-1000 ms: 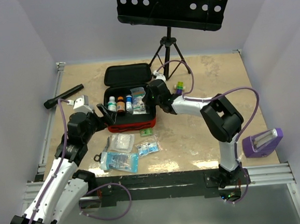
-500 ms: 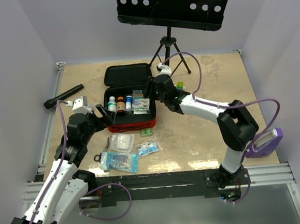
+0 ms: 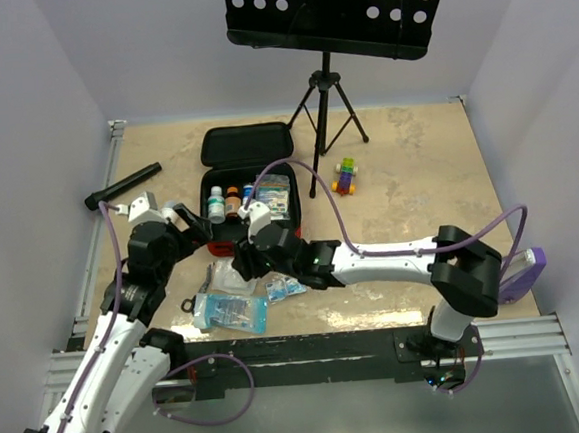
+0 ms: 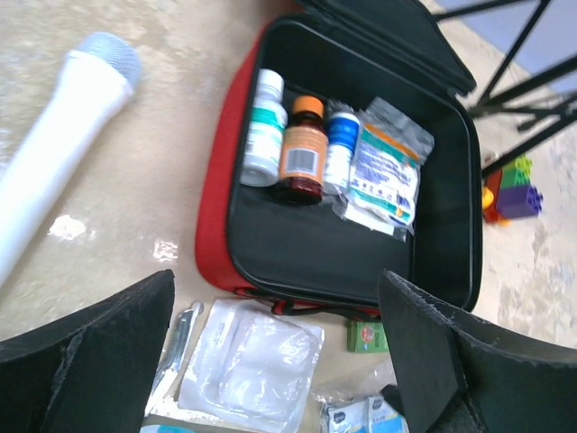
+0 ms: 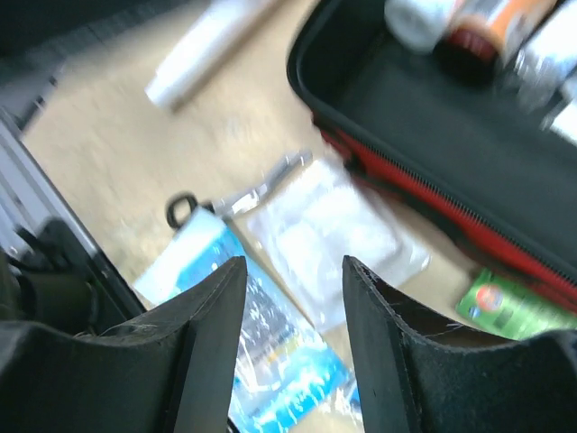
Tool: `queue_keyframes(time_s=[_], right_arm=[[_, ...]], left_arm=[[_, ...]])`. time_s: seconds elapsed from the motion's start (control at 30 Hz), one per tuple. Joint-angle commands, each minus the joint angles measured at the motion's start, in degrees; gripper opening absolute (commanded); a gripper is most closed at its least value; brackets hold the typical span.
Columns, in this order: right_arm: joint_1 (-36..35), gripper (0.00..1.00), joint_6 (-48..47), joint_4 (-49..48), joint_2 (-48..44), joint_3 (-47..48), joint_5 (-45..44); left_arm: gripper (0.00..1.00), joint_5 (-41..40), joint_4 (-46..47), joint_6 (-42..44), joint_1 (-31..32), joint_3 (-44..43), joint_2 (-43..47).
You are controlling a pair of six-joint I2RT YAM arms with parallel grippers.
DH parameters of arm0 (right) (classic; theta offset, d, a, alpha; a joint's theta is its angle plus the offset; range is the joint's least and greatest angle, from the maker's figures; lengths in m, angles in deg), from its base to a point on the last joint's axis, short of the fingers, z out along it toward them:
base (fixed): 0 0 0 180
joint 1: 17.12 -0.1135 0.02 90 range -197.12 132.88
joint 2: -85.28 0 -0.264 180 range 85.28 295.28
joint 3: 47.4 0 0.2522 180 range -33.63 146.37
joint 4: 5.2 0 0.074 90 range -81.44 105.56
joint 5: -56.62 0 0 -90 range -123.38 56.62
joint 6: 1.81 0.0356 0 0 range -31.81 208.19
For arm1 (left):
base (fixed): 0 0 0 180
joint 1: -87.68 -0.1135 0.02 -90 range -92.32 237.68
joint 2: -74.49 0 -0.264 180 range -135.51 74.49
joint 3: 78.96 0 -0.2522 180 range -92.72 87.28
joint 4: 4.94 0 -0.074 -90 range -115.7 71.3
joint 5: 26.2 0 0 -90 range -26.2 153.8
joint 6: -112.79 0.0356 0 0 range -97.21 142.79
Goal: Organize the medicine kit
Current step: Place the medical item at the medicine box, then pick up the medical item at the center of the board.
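The medicine kit (image 3: pixel 247 145) sits on the table (image 3: pixel 405 157) with its tray opening upward. The lid is folded back flat on the far side, so tray and lid together run lengthwise from near to far. Three bottles (image 4: pixel 302 149) and a foil packet (image 4: pixel 386 171) lie side by side along the tray's hinge wall, bottle caps pointing toward the lid.

Left gripper (image 4: pixel 279 361): jaws spread wide and empty. The kit lies just ahead of the fingertips, centred on the gap.

Right gripper (image 5: pixel 293 343): jaws partly spread, nothing between them. The kit's red front wall lies beyond the fingertips, to the upper right in its wrist view. A clear gauze packet (image 5: pixel 329 230) and a blue packet (image 5: pixel 261 361) lie under the gap.
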Motion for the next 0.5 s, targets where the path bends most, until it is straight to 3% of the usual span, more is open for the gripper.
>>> queue_keyframes(time_s=[0.0, 0.47], right_arm=[[-2.18, 0.52, 2.33, -2.23, 2.41, -1.60, -3.61], [-3.42, 0.49, 5.77, 4.80, 16.04, 5.78, -11.96]], left_arm=[[0.99, -8.49, -4.69, -6.27, -0.30, -2.80, 4.07], [0.99, -7.98, -6.54, -6.02, -0.30, -3.16, 3.28]])
